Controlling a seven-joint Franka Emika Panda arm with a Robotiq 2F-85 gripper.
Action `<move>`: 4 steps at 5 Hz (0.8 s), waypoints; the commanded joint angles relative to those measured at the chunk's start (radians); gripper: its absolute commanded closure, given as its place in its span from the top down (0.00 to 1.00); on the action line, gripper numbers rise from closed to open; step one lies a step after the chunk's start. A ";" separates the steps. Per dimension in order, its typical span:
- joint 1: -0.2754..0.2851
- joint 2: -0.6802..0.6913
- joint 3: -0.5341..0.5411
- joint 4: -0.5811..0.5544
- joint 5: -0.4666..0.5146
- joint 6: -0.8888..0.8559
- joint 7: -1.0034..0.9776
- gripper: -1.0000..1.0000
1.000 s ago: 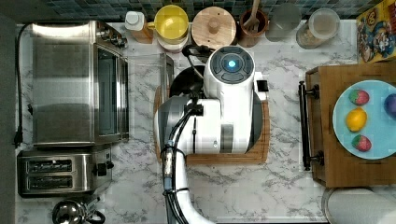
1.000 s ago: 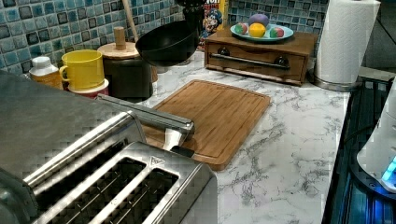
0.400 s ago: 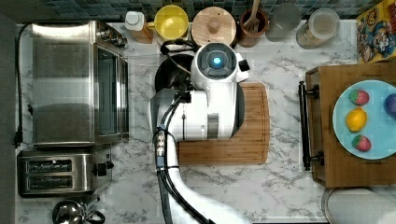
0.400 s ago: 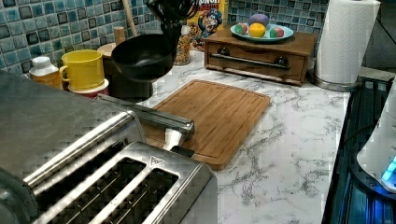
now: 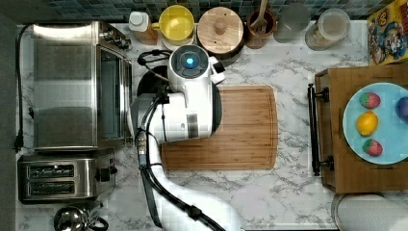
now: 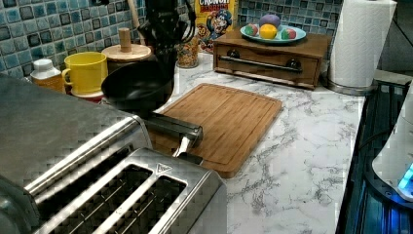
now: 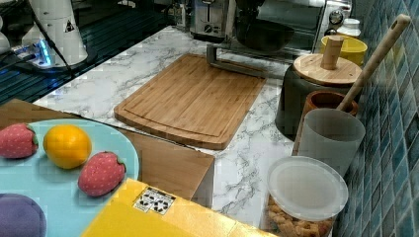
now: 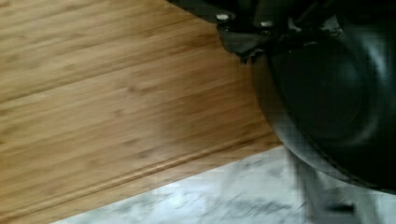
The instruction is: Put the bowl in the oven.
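The black bowl (image 6: pixel 137 87) hangs in the air, slightly tilted, with my gripper (image 6: pixel 164 61) shut on its rim from above. It hovers just over the outer edge of the oven's lowered glass door, near the bar handle (image 6: pixel 176 127). The steel oven (image 5: pixel 72 86) stands at the top view's left, its door (image 5: pixel 114 96) folded down toward the cutting board. My arm covers most of the bowl (image 5: pixel 146 85) in the top view. The right view has the bowl (image 7: pixel 264 32) in front of the oven opening. Its dark inside (image 8: pixel 336 93) is close in the wrist view.
A bamboo cutting board (image 5: pixel 240 127) lies beside the open door. A yellow bowl (image 5: pixel 176 21), a wooden lid (image 5: pixel 220 30) and jars line the back wall. The two-slot toaster (image 5: pixel 57 178) sits next to the oven. A wooden box with a fruit plate (image 5: pixel 380 122) stands at the top view's right.
The bowl has travelled from the back of the counter toward the oven and come down lower, still held. It now hangs over the open door's edge.
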 commanded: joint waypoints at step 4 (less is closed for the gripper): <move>0.092 0.030 0.134 0.177 0.068 0.116 0.057 0.00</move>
